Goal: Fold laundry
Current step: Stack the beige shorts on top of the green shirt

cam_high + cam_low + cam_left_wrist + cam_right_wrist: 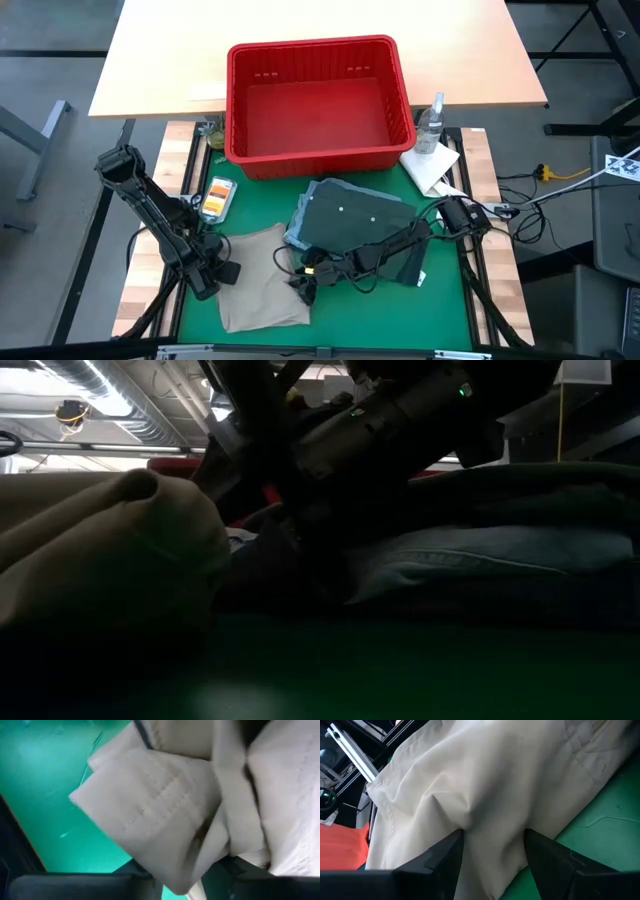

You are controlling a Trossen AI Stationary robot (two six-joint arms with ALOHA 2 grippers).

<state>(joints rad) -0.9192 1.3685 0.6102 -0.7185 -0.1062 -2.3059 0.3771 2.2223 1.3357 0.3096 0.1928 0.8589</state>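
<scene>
The beige khaki piece [262, 280] lies crumpled on the green mat [400, 310] at the near left. My left gripper [213, 272] points down at its left edge and is shut on a bunch of it. My right gripper [305, 290] is open at the piece's right edge, slanting down from the right. Its two fingers [451, 851] stand on either side of a raised ridge of the cloth [490, 815]. Right of the beige piece lies a stack with a dark olive green piece [352, 222] on top of light blue denim [300, 228]. My left gripper pinches a bunched fold [192, 870] at the beige piece's left edge between its two fingers, coming from above and pointing down. More than one layer shows there, next to a stitched corner [145, 805]. The rest of the piece lies on the mat. My right gripper has the cloth ridge between its open fingers; I cannot tell whether they touch it.
A red plastic basket [318, 150] stands at the far middle. A spray bottle [432, 122] and a small white cloth [432, 165] are to its right. A small orange and white packet [217, 197] lies at the far left of the mat.
</scene>
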